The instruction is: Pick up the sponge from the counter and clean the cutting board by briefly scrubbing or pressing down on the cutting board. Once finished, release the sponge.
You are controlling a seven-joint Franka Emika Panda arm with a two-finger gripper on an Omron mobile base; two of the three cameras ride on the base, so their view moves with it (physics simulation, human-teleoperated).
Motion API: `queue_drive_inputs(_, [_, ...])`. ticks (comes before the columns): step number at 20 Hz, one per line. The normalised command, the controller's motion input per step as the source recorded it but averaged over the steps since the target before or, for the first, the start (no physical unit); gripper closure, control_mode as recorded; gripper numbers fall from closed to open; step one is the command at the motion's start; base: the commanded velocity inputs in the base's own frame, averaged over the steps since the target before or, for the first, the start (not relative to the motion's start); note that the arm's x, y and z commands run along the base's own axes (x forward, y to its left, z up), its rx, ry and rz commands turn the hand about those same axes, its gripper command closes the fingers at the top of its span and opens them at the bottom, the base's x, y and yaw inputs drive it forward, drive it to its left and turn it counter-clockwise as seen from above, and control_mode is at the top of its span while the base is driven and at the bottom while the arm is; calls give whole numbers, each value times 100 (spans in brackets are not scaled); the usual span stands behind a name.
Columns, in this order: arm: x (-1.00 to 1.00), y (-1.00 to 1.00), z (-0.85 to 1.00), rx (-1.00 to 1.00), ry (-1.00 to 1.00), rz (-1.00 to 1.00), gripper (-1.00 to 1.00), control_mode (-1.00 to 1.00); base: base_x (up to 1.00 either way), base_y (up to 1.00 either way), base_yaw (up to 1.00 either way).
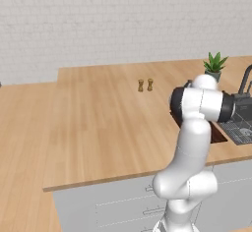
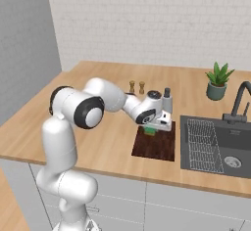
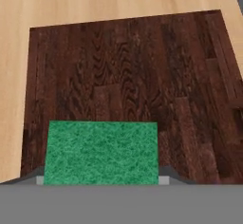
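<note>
You see the sponge point(image 3: 101, 153) as a flat rectangular block with a coarse, fibrous green top; it lies on the cutting board point(image 3: 142, 76), a dark reddish-brown rectangle with a planked wood grain. In the hand view the sponge sits right at the gripper point(image 3: 101, 179), between the two finger tips point(image 3: 163, 180), whose grey pads stand at the sponge's two short sides. The fingers look closed against the sponge, pinching it across its width.

From the right base view you find the gripper point(image 2: 153, 130) pointed down over the far part of the cutting board point(image 2: 159, 149), with a sliver of the green sponge point(image 2: 150, 131) showing just beneath the white hand.

The board lies on the counter point(image 2: 98, 132), a light-brown plank top over grey cabinet drawers with bar handles. Just to the right of the board is the dark grey sink point(image 2: 215, 149) with a wire rack point(image 2: 201, 144) in it and a dark faucet point(image 2: 239, 103) behind it. A small potted plant point(image 2: 218, 80) stands at the far right, and two small brown shakers point(image 2: 137, 86) stand on the far side of the counter. A pale brick wall point(image 2: 147, 24) backs the room.
</note>
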Motion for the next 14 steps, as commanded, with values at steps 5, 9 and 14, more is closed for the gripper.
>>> queue_drive_inputs(5, [45, 0, -45, 0, 0, 3, 100, -100, 0, 0, 0])
queue_drive_inputs(9, [39, 0, -96, 0, 3, 6, 100, -100, 0, 0, 0])
queue_drive_inputs(14, [18, 0, -100, 0, 15, 5, 100, -100, 0, 0, 0])
